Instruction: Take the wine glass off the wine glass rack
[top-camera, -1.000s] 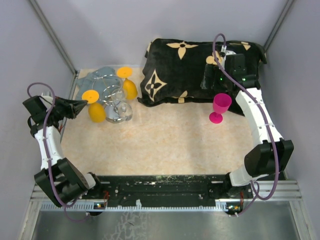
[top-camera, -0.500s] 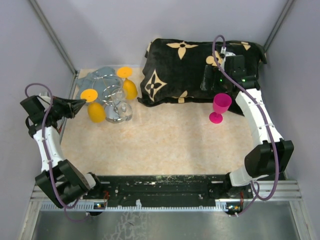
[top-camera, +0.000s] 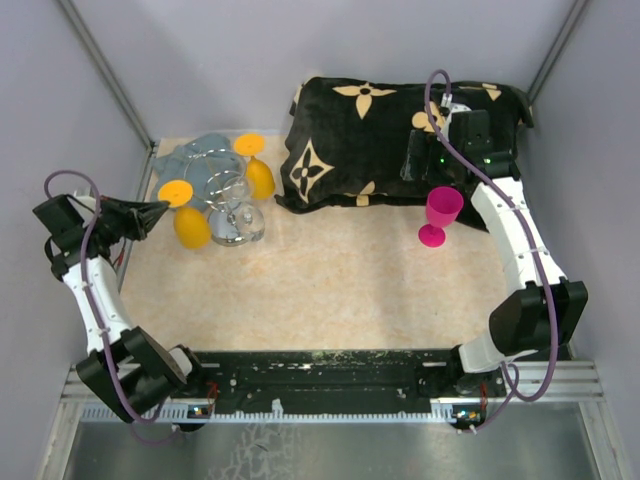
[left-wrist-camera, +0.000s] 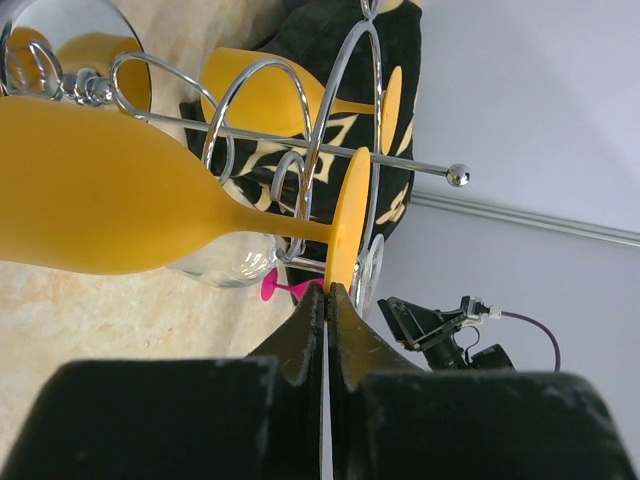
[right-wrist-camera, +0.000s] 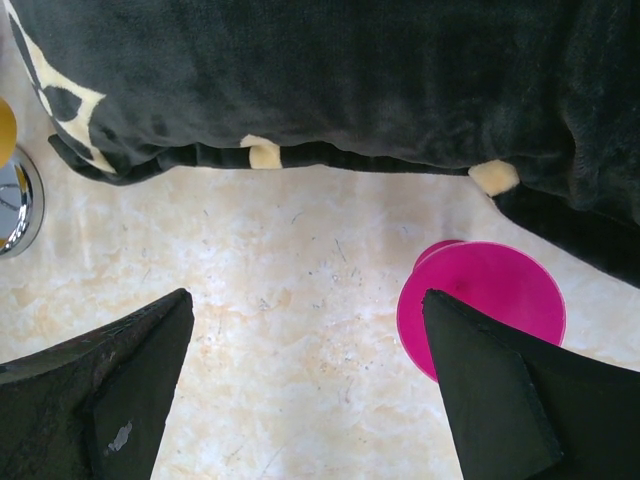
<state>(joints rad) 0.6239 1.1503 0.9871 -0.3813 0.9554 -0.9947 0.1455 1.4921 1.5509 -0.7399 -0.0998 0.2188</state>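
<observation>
The chrome wine glass rack (top-camera: 232, 192) stands at the back left on its round shiny base; its wire loops show in the left wrist view (left-wrist-camera: 330, 130). A yellow wine glass (top-camera: 190, 225) hangs on its near left side, bowl (left-wrist-camera: 110, 190) toward the table. My left gripper (top-camera: 163, 209) is shut, its tips (left-wrist-camera: 327, 290) pinching the rim of that glass's round foot. A second yellow glass (top-camera: 258, 176) hangs on the far side, and a clear glass (left-wrist-camera: 215, 265) hangs between them. My right gripper (right-wrist-camera: 310, 330) is open and empty above the table, beside a pink glass (top-camera: 440, 212).
A grey-blue cloth (top-camera: 195, 155) lies under and behind the rack. A black pillow with tan flowers (top-camera: 380, 130) fills the back right. The pink glass (right-wrist-camera: 480, 300) stands upright just in front of it, under my right finger. Grey walls close in on both sides.
My left arm has drawn back a little to the left, and the near yellow glass's foot has shifted slightly left with it. The right arm has not moved.
</observation>
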